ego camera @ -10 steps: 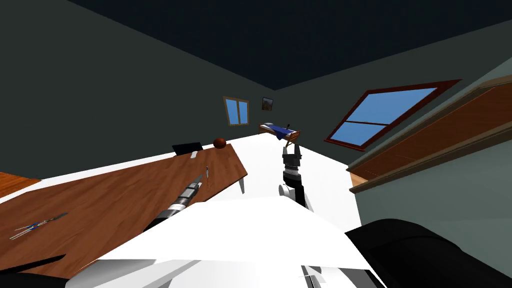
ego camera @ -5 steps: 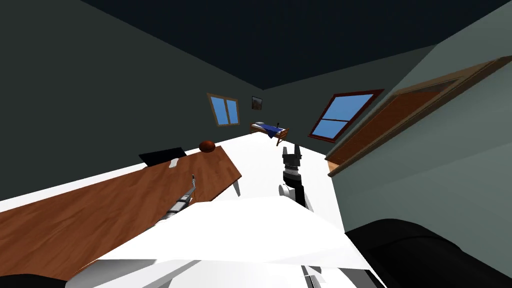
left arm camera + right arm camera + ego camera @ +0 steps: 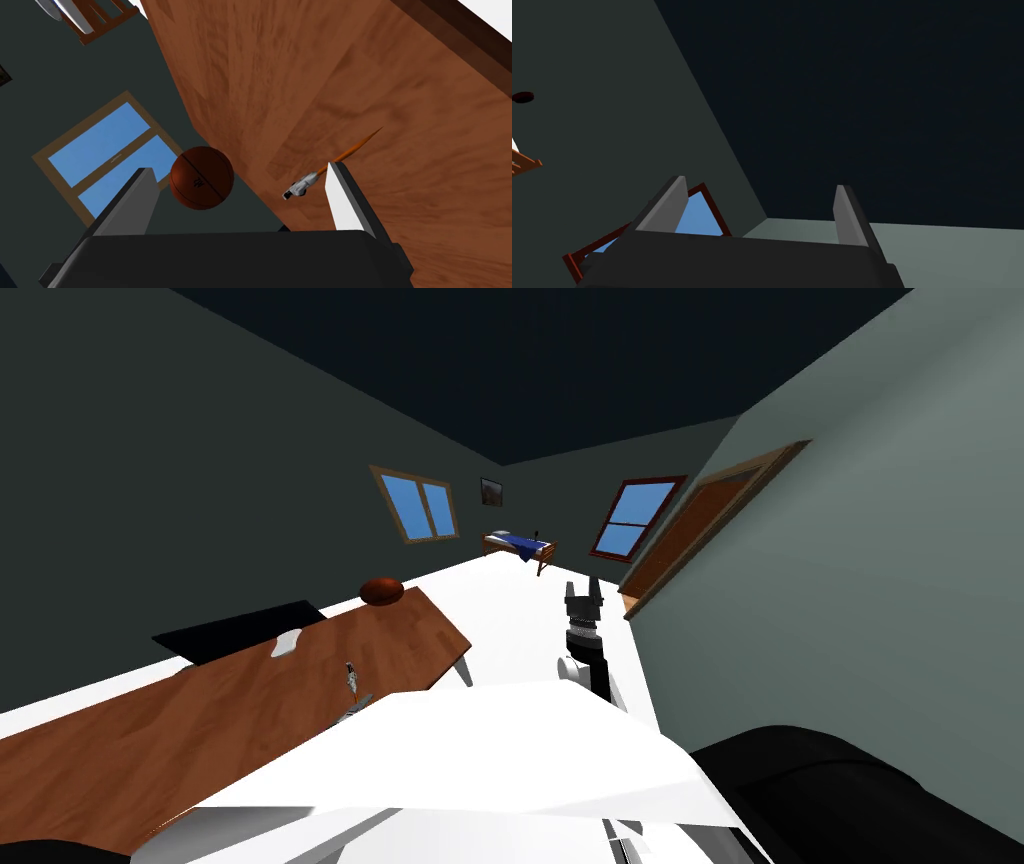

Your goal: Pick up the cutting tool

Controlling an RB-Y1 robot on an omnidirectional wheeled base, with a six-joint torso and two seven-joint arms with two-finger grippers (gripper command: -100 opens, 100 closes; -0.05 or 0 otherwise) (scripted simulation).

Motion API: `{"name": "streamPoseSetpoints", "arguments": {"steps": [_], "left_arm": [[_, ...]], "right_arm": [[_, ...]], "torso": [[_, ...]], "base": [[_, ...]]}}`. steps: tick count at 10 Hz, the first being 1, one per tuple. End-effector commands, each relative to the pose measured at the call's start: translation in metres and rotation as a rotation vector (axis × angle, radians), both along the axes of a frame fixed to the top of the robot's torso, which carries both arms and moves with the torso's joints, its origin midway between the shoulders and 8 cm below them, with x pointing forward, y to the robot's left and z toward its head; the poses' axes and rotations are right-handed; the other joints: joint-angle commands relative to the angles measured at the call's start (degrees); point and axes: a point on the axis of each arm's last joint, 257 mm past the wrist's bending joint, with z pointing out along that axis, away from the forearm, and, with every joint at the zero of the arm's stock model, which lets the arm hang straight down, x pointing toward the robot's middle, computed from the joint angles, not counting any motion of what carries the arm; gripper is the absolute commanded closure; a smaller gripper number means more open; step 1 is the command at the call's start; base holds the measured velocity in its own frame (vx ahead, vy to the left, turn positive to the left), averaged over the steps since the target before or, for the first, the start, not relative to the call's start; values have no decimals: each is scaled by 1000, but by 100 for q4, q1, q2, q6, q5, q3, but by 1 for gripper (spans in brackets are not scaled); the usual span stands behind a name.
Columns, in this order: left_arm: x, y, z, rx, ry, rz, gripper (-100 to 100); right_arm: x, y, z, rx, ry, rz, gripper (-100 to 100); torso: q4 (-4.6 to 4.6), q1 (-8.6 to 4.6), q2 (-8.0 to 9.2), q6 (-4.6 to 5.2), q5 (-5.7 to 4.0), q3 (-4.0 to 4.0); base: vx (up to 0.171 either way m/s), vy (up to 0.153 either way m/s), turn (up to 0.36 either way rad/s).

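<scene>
A small knife-like tool (image 3: 306, 184) with a grey handle and a thin orange-brown blade lies on the brown wooden table (image 3: 400, 150). Its handle shows between the fingers of my open left gripper (image 3: 240, 169), near the right one, with the blade reaching past that fingertip. In the head view the tool (image 3: 351, 674) sits near the table's near edge, close to my left arm's tip. A brown basketball (image 3: 201, 177) stands at the table's far end, seen between my left fingers. My right gripper (image 3: 584, 591) is held up over the white floor, open and holding nothing (image 3: 760, 182).
The basketball (image 3: 381, 590) and a small white object (image 3: 287, 643) sit on the table (image 3: 180, 728). A flat black shape (image 3: 240, 628) lies beyond it. A grey wall with a wooden door (image 3: 710, 523) is close on the right. A bed (image 3: 520, 546) stands far back.
My head view has swung, so the table and windows slid left and the door wall came nearer. A blue-handled tool on the table left the picture. Less of my left arm shows above my chest.
</scene>
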Motion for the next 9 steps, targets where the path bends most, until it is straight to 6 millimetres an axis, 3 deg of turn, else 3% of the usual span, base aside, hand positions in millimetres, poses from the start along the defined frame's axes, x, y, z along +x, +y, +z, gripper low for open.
{"name": "streamPoseSetpoints", "arguments": {"steps": [1, 2, 3, 6, 7, 9], "left_arm": [[-29, 17, -19, 0, 84, 39, -100], [-56, 29, -33, 1, 154, 70, -100], [-56, 29, -33, 1, 154, 70, -100], [-137, 60, -62, 11, 352, 162, -100], [-137, 60, -62, 11, 352, 162, -100], [-188, 76, -73, 18, 466, 219, -100]], "right_arm": [[0, 0, 0, 0, 0, 0, 0], [0, 0, 0, 0, 0, 0, 0], [0, 0, 0, 0, 0, 0, 0], [0, 0, 0, 0, 0, 0, 0], [0, 0, 0, 0, 0, 0, 0], [0, 0, 0, 0, 0, 0, 0]], "torso": [[0, 0, 0, 0, 0, 0], [0, 2, -1, 5, 0, -1], [0, 4, -1, 3, 1, -1], [0, 7, -4, 3, 2, -2], [-1, 10, -2, 2, 2, -1], [-1, 8, -4, 1, 1, -2]], "base": [[10, 6, -348], [15, 20, -474], [9, 25, -154], [15, 27, -398], [10, 37, -211], [16, 34, -415]]}}
